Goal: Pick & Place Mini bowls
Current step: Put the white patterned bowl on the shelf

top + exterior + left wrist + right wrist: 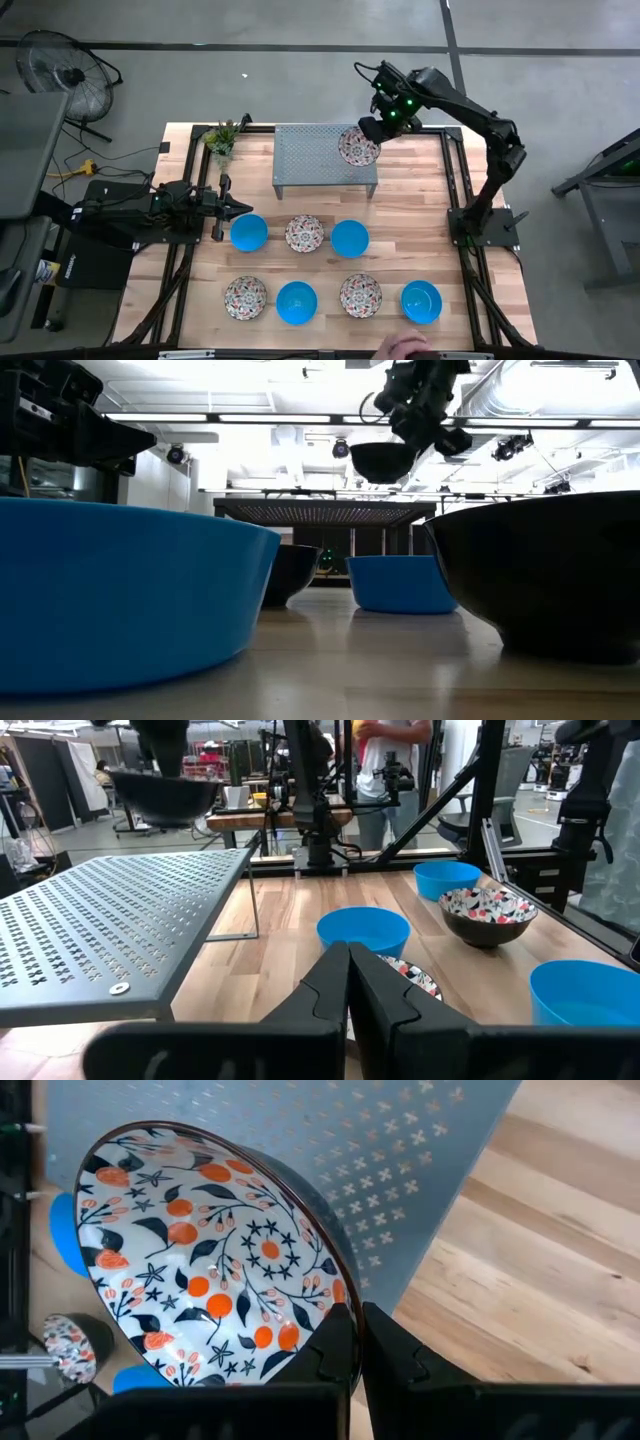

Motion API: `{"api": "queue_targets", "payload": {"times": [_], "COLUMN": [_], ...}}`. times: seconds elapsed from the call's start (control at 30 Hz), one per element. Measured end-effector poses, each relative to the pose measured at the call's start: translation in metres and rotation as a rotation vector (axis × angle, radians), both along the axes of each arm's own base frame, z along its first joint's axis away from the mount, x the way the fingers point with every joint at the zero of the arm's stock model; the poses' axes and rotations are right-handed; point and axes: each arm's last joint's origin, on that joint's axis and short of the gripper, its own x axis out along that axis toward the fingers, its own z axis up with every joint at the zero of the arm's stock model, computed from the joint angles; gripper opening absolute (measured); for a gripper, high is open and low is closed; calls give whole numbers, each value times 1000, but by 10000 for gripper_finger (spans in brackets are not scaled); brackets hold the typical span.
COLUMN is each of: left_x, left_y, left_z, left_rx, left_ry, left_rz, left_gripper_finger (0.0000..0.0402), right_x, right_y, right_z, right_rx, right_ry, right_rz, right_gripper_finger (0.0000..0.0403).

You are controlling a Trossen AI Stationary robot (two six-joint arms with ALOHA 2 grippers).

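Currently, progress: we judge the task barely begun, since no bowl rests on the perforated grey rack (pixel 310 160) yet; we take the rack for the goal, though the pictures do not settle that.
Bowl in hand: we have one floral bowl (pixel 358 146) pinched by its rim in the right gripper (pixel 374 128), jaws clamped narrow on the rim, as the right wrist view shows (pixel 215 1270).
Where it is: lifted clear above the rack's right end and tilted; the low view shows it hanging in the air over the rack top (pixel 385 460).
Bowls left: seven on the wooden table (pixel 400 215). Back row, near the rack: blue bowl (pixel 248 232), floral (pixel 304 233), blue (pixel 349 238). Front row: floral (pixel 245 297), blue (pixel 296 302), floral (pixel 360 295), blue (pixel 421 301).
Right arm pose: we see it reaching from its base at the table's right edge, up and across to the rack's far right corner, elbow bent high.
Left arm pose: we keep it waiting low at the left edge, left gripper (pixel 225 207) fully closed and holding nothing, just beside the back-row blue bowl.
Other: a potted plant (pixel 222 137) stands left of the rack; a person's hand (pixel 405 345) shows at the front edge.
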Motion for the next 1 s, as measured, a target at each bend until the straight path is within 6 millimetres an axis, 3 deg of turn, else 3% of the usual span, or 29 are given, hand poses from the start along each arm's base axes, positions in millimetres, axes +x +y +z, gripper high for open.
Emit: {"api": "queue_targets", "payload": {"times": [0.57,1.0], "left_x": [0,0], "left_y": [0,0], "left_z": [0,0], "left_rx": [0,0], "left_ry": [0,0], "left_rz": [0,0], "left_gripper_finger": [1,1], "right_x": [0,4], "right_y": [-12,-17], "right_z": [-26,-29], "right_rx": [26,-11], "right_ry": [-29,-6], "right_rz": [-16,-105], "right_gripper_finger": [0,0]}}
